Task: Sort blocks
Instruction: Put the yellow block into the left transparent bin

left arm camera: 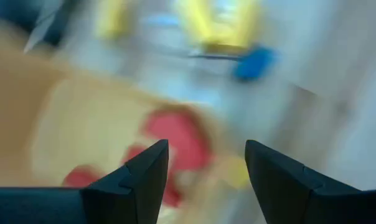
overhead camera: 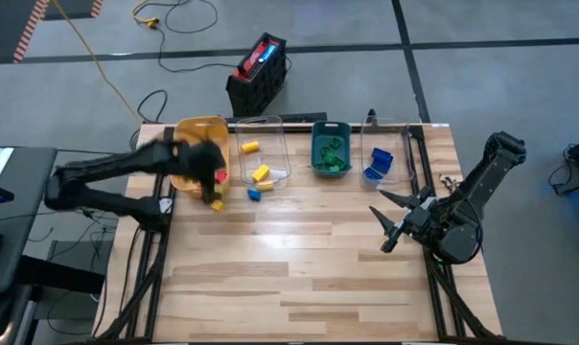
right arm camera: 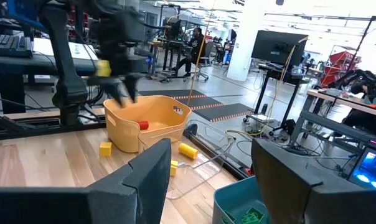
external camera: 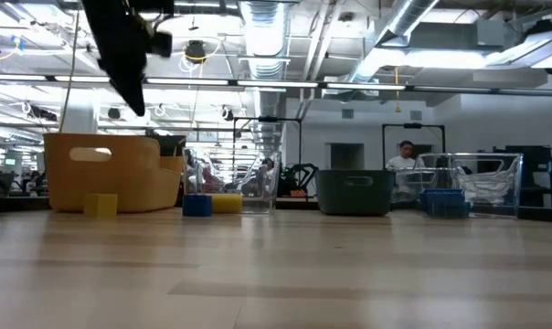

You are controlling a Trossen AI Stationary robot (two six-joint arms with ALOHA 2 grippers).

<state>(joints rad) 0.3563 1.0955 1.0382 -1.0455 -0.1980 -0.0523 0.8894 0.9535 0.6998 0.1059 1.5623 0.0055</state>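
My left gripper (left arm camera: 206, 149) is open and holds nothing. It hovers above the yellow bin (overhead camera: 196, 132) at the table's far left; the right wrist view shows this gripper (right arm camera: 121, 87) over the bin's rim. Red blocks (left arm camera: 175, 134) lie in that bin. A yellow block (overhead camera: 216, 203) and a blue block (overhead camera: 254, 194) rest on the table in front of the bins. Yellow blocks (overhead camera: 261, 172) lie in a clear bin, green blocks (overhead camera: 332, 153) in the teal bin, and blue blocks (overhead camera: 376, 165) in another clear bin. My right gripper (overhead camera: 383, 228) waits open over the table's right side.
The four bins stand in a row along the far edge: the yellow bin (external camera: 111, 169), a clear bin (overhead camera: 263, 144), the teal bin (external camera: 354, 192) and a second clear bin (external camera: 477, 183). Bare wood spans the middle and near part of the table (overhead camera: 299, 278). A person sits far off in the room.
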